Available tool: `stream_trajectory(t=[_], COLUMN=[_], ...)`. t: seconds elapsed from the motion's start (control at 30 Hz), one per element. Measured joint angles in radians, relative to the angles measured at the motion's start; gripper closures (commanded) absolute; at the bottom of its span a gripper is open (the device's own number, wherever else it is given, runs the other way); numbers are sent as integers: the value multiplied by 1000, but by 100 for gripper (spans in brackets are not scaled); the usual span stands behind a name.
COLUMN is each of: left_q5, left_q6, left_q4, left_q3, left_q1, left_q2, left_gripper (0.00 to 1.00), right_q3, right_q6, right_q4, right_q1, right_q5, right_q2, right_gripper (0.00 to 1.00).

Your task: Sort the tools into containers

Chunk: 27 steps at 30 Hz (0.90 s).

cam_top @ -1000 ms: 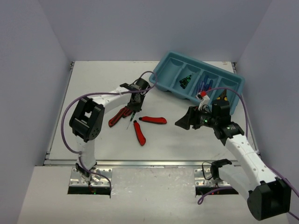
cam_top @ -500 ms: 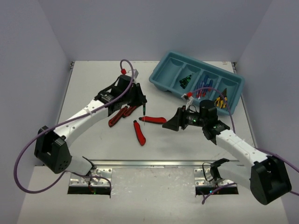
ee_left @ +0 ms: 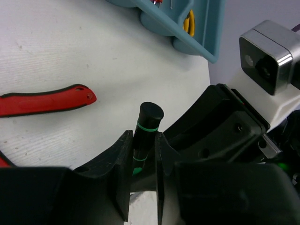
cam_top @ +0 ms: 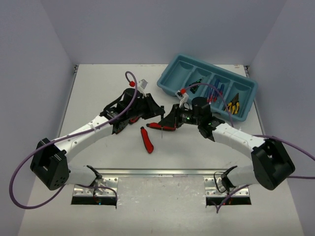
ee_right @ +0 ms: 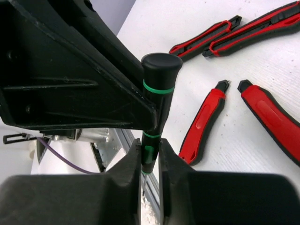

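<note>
Sorting is partly done.
- Teal organizer tray (cam_top: pixel 248 83), far right of the bench (cam_top: pixel 98 88): yellow-handled pliers (cam_top: pixel 232 106) are lying in the compartment nearest the right end. Blue-and-red screwdrivers (cam_top: pixel 216 91) are lying in the next one, and black-and-green screwdrivers (cam_top: pixel 195 86) in the one after. No tool can be made out in the leftmost compartment.
- Left to do: red-handled cutters (cam_top: pixel 146 139) are lying loose on the bench, below and beside the meeting arms and well apart from the tray. One black-and-green screwdriver (ee_left: pixel 149 123) is being carried off the bench.

That screwdriver is being gripped by both arms at once.
- The left end effector (ee_left: pixel 143 140) is clenched on its handle, with the black cap and a green ring standing clear above the fingers.
- The right end effector (ee_right: pixel 150 151) is grasping the same tool lower on the handle, its fingers pressed against both sides.
- The two end effectors are nearly touching over the middle of the bench, near the tray's left end.

Judged step: a hand-over from left to right is being made, so that the screwdriver can be dropped in with its mates.
</note>
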Motion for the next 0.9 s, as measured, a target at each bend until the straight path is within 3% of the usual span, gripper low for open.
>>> stream_trajectory(t=[0.1,0.13,0.17,0.2,0.23,0.43,0.63,0.83,0.87,0.9], left_q5=[-18,-21,-23,-25,-29,-154,-427,-538,-541,-543], left_q6=[6,6,6,6,7,24,82,101,104,107], left_q4=[2,2,2,2,3,-103,-311,-415,-423,-434], left_q3=[-6,-8,-9,-10,-11,17,57,38,22,2], left_q1=[1,1,1,1,1,-9,-18,-18,-18,-18], left_q2=[-4,-4,-4,-4,-5,-47,-209,-266,-267,-267], left_gripper=[99,76,39,11,0,0,0,0,0,0], right_q3=[7,9,12,16,21,85,301,581,637,699], right_q6=[12,14,16,17,17,12,-1,-45,-55,-66], right_q4=[-13,-19,-26,-33,-44,-168,-362,-537,-568,-604], right_q1=[-4,-1,1,2,3,-18,-245,-394,-409,-425], right_q5=[21,27,34,42,54,198,312,456,475,491], right_q2=[19,20,20,20,20,35,184,417,464,512], right_gripper=[100,100,100,100,100,100,100,100,98,89])
